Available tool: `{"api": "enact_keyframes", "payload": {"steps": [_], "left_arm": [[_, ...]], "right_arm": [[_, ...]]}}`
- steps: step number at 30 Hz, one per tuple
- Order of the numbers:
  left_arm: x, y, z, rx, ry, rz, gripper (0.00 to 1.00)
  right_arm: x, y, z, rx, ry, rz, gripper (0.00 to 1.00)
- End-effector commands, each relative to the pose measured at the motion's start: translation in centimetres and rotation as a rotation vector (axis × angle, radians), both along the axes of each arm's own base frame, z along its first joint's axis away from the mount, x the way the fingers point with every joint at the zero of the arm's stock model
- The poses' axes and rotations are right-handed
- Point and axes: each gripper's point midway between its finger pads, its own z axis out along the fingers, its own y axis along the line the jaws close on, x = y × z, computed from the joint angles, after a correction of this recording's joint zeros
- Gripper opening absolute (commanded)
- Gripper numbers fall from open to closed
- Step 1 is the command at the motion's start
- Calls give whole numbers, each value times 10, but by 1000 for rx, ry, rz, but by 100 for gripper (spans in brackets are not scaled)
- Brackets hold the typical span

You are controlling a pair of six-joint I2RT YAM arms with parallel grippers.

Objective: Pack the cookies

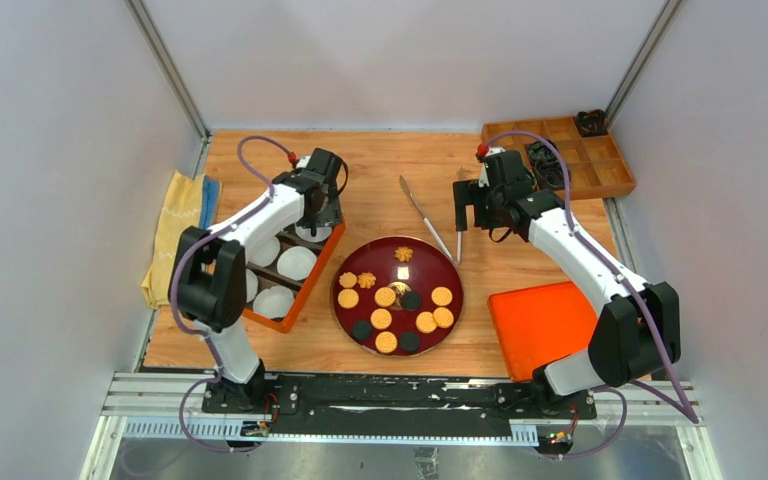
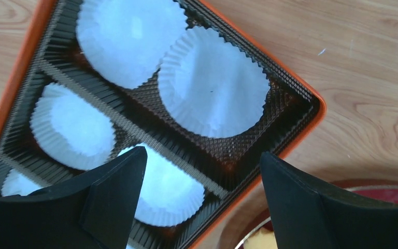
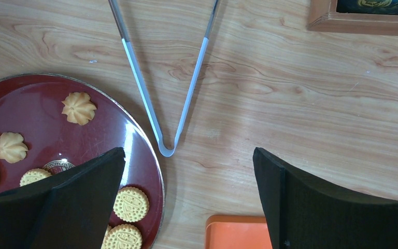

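Cookies [image 1: 385,296]: small round golden and black biscuits, few flower-shaped ones, loose in single layer on dark red plate [image 1: 425,268] at table centre, between arms. Likely light, stiff, brittle, crumbly at edges. Take with gentle pinch across rim, or lift with metal tongs [image 3: 137,78] lying just beyond plate. Black ones too small in overhead view to judge surface.

Left gripper [image 2: 202,161]: jaws wide, empty, over orange box [image 2: 290,104] of white paper cups [image 2: 212,88].

Right gripper [image 3: 189,150]: jaws wide, empty, above tongs' bend, beside plate rim.
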Motion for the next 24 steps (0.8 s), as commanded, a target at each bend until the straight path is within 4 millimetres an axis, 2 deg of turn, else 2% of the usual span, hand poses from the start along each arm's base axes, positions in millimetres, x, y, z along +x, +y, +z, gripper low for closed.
{"api": "enact_keyframes", "payload": {"steps": [1, 5, 10, 19, 24], "left_arm": [[18, -10, -14, -56, 33, 13, 85], [28, -14, -35, -101, 71, 22, 85], [50, -23, -38, -132, 56, 5, 85], [117, -61, -30, -220, -5, -82, 86], [147, -67, -43, -246, 7, -87, 86]], "right_arm": [[-7, 4, -7, -4, 24, 13, 100], [-7, 2, -8, -13, 28, 12, 99], [-6, 4, -11, -6, 39, 11, 99], [2, 12, -16, 11, 62, 14, 99], [8, 12, -18, -5, 63, 5, 99]]}}
